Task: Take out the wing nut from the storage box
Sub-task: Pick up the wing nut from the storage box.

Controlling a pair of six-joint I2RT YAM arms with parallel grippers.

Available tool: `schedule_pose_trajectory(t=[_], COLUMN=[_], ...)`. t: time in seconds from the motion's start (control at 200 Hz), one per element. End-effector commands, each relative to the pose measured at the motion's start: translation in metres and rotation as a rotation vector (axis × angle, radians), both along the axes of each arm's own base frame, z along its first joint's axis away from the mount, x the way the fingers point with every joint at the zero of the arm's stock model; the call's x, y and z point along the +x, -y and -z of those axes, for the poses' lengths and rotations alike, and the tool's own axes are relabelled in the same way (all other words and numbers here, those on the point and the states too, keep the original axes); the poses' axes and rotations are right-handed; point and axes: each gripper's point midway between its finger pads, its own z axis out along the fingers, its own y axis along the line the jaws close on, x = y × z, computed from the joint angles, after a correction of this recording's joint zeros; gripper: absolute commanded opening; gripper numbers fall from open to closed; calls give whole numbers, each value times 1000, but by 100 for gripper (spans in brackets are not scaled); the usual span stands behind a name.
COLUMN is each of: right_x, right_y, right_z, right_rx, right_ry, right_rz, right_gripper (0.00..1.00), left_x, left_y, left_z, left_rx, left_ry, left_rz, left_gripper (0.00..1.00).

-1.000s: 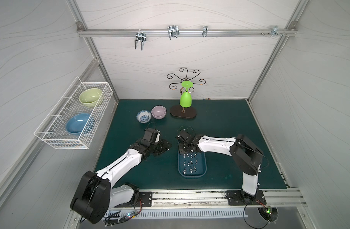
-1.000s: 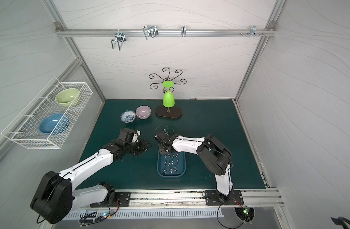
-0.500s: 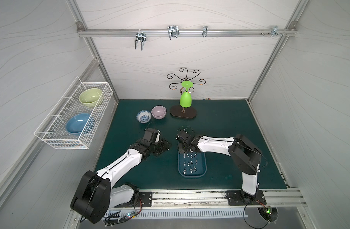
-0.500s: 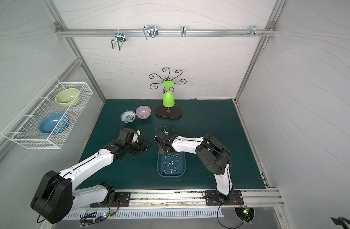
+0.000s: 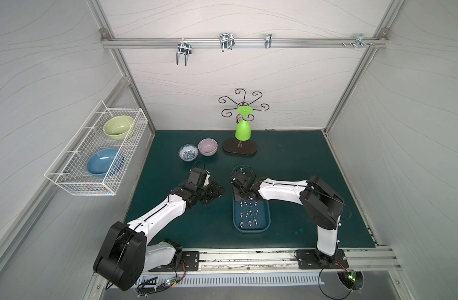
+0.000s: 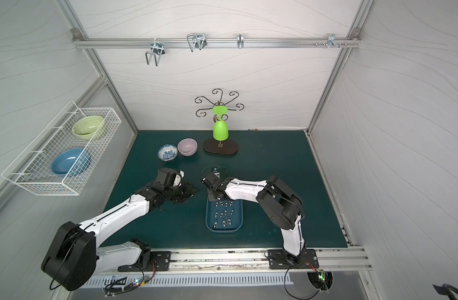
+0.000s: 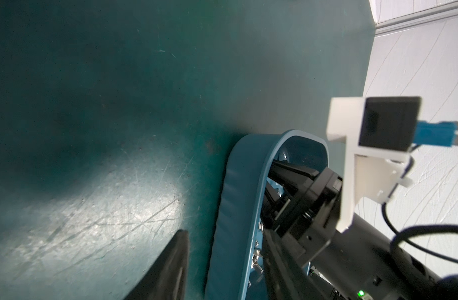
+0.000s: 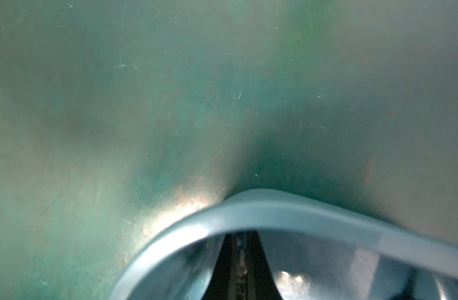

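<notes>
Reaching into what is the right gripper (image 5: 240, 196)?
— Into the far end of the storage box (image 5: 251, 230), the shallow blue tub lying on the green mat (image 5: 300, 161) between the two arms, its long side running from the rail toward the back wall.
— And its jaws?
— Pressed together. In the right wrist view the two dark fingers (image 8: 226, 265) meet just inside the curved rim of the storage box (image 8: 274, 210). Whether a nut sits between them cannot be told, as that part is blurred.
— Where are the wing nuts (image 5: 248, 214)?
— Inside the box, as small bright pieces in loose rows across its floor, seen in both top views. A few wing nuts (image 7: 256, 259) also lie along the inner wall in the left wrist view.
— The left gripper (image 5: 217, 192)?
— Low over the mat, near the box's far left corner. Only one finger (image 7: 170, 265) shows in its own wrist view, so how wide the jaws stand cannot be told.
— Elsewhere?
— At the back of the mat stand a patterned bowl (image 5: 188, 152), a lilac bowl (image 5: 207, 147) and a stand (image 5: 239, 150) bearing a green glass (image 5: 243, 131). A wire basket (image 5: 67, 181) on the left wall holds two more bowls.
</notes>
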Motion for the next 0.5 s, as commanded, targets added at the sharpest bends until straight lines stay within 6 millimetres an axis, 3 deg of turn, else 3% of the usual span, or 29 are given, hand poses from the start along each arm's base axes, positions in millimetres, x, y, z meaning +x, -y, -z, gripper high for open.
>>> schedule_pose_trajectory(t=[0.0,0.305,0.495], right_x=[-1,-12,-3], right_y=[4,20,52], right_z=[-27,-60,-88], right_rx=[3,-11,-67], right_ry=[66,124,213], right_rz=[-12,-19,12], right_gripper=[0,0,0], left_x=[10,14,10], left_y=[5,16,54], left_z=[-11,-28,-52], left_rx=[-30,-38,-45], left_ry=[37,67,142], left_rz=[-3,27,150], left_gripper=[49,49,50])
